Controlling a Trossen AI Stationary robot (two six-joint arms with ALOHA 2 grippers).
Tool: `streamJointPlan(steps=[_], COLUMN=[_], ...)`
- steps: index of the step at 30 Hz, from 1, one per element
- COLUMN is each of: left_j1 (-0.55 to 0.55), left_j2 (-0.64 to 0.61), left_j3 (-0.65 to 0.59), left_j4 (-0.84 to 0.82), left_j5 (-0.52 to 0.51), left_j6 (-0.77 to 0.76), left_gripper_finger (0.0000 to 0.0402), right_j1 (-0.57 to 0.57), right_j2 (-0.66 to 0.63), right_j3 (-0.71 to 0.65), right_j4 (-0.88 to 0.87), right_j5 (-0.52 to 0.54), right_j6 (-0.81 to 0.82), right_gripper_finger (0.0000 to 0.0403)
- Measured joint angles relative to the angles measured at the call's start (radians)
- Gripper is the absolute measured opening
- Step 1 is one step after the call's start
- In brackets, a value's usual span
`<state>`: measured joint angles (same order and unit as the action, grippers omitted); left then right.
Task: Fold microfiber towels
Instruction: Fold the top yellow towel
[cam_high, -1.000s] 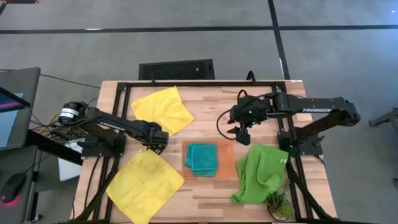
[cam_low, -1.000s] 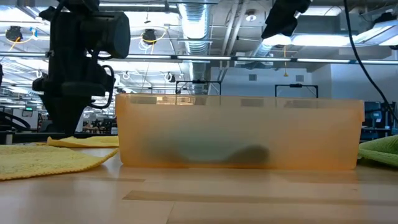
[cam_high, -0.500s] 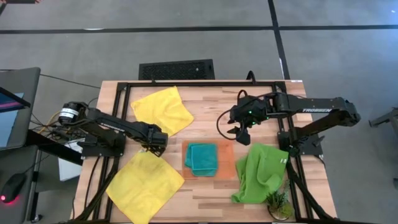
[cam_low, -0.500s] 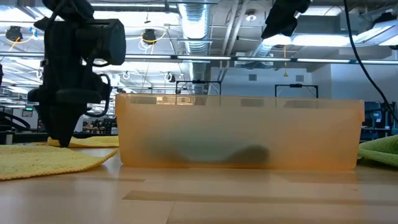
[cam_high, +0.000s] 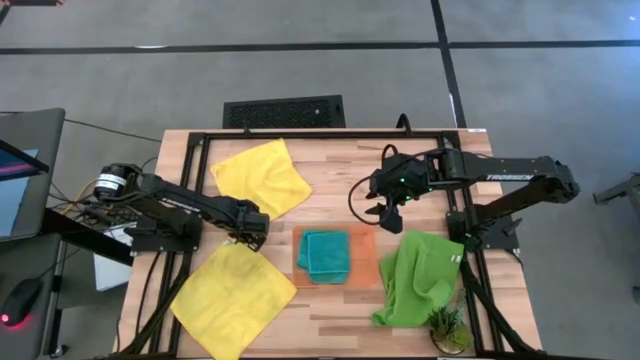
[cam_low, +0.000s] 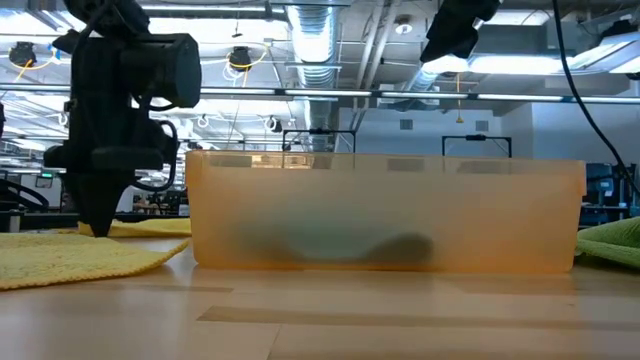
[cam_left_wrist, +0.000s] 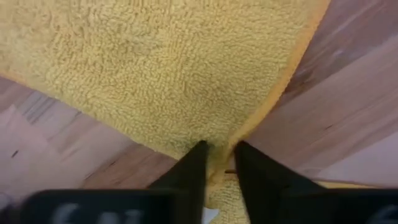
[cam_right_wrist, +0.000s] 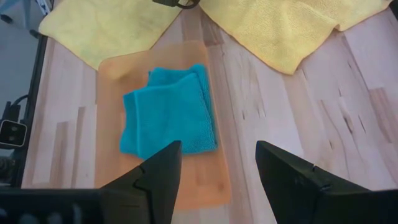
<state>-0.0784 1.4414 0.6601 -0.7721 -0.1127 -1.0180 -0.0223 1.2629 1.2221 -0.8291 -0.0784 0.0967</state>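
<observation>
Left gripper (cam_left_wrist: 217, 163) pinches a corner of the far yellow towel, just left of the orange tray (cam_high: 370, 268) holding the folded teal towel (cam_high: 326, 254). Judged: fold starting; next, lift and carry across. Only its wrist view shows the pinch. Right gripper (cam_high: 389, 217) hovers spread, beyond the tray.

We take the orange tray (cam_high: 337, 256) as our landmark. Bare wood lies open between its far edge and the right gripper (cam_high: 385, 216), which hangs with fingers spread above the table. Just left of the tray, the left gripper (cam_high: 246, 238) blocks the way, pinched onto the corner of the far yellow towel. The far yellow towel (cam_high: 261, 178) covers the table beyond that. Right of the tray, the lime green towel (cam_high: 418, 277) lies rumpled, close to its edge. The teal towel (cam_high: 326, 254) fills the tray's middle.
</observation>
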Motion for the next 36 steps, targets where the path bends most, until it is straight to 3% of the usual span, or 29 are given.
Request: streamJointPlan(steps=[3, 11, 15, 28, 36], left_j1=[0.000, 0.006, 0.022, 0.087, 0.122], left_j2=[0.000, 0.000, 0.000, -0.004, -0.004], left_j3=[0.012, 0.118, 0.170, 0.351, 0.424], left_j4=[0.003, 0.002, -0.010, -0.056, -0.139], left_j5=[0.009, 0.004, 0.003, 0.028, 0.023], left_j6=[0.012, 0.085, 0.115, 0.192, 0.278], left_gripper_finger=[0.0010, 0.0003, 0.0001, 0.0000, 0.0000], right_j1=[0.000, 0.000, 0.000, -0.017, -0.045], right_j2=[0.000, 0.037, 0.109, 0.363, 0.495], right_j3=[0.000, 0.000, 0.000, 0.002, 0.028], right_j4=[0.000, 0.039, 0.085, 0.513, 0.605], right_j5=[0.000, 0.001, 0.001, 0.001, -0.003], right_j6=[0.000, -0.005, -0.112, -0.450, -0.491], right_gripper_finger=[0.0230, 0.0230, 0.0230, 0.0230, 0.0230])
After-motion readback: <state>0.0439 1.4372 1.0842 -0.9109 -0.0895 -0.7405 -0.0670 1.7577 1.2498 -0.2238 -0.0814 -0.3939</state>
